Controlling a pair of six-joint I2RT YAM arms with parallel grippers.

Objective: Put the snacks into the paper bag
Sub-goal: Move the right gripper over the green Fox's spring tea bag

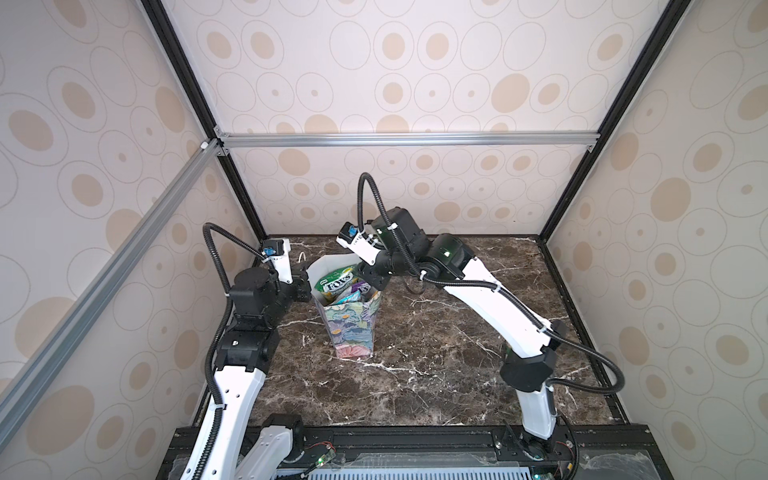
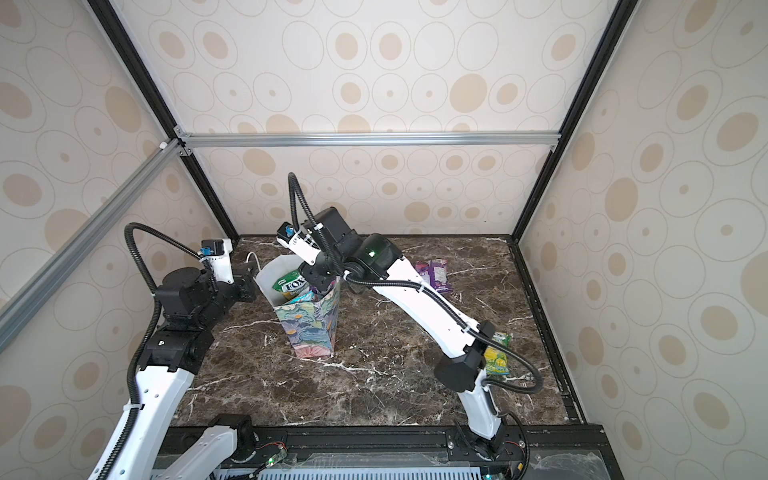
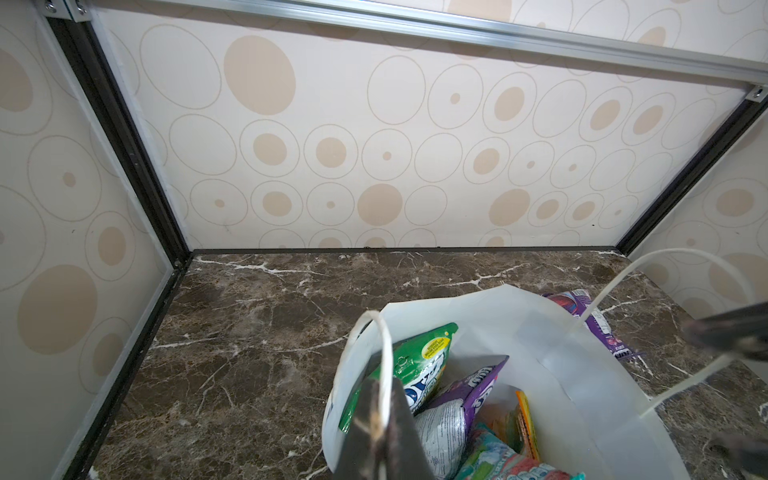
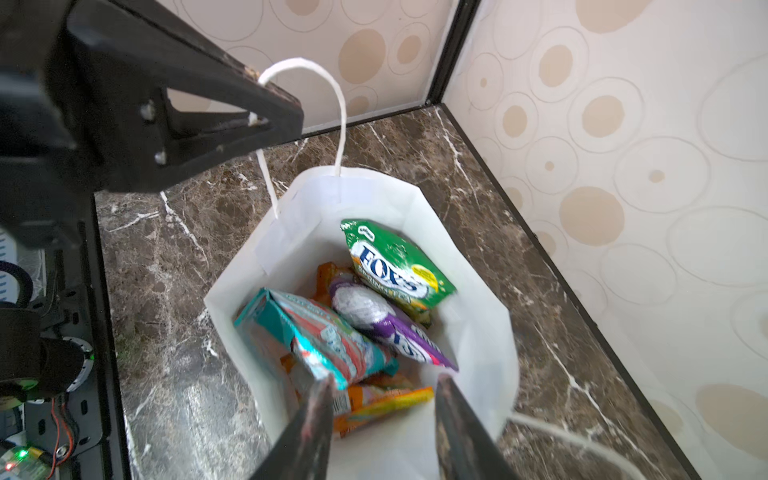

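Note:
The paper bag (image 1: 353,328) (image 2: 309,328) stands upright left of the table's middle, mouth open. My left gripper (image 3: 380,386) (image 1: 305,286) is shut on the bag's white cord handle (image 4: 341,104) at the left rim. Above the bag's mouth my right gripper (image 4: 384,384) (image 2: 320,286) is open with nothing between its fingers. Several snacks lie inside: a green FOX'S packet (image 4: 395,266) (image 3: 419,361), a purple one (image 4: 399,328), a teal one (image 4: 316,332) and an orange one (image 4: 386,401). On the table lie a purple packet (image 2: 434,274) and a yellow-green packet (image 2: 496,353), half hidden by my right arm.
Patterned walls with black and aluminium frame rails (image 1: 407,139) close in the marble table (image 1: 415,374) at the back and both sides. My right arm (image 1: 498,307) stretches across the table's right half toward the bag. The bag's second handle (image 3: 685,382) hangs loose.

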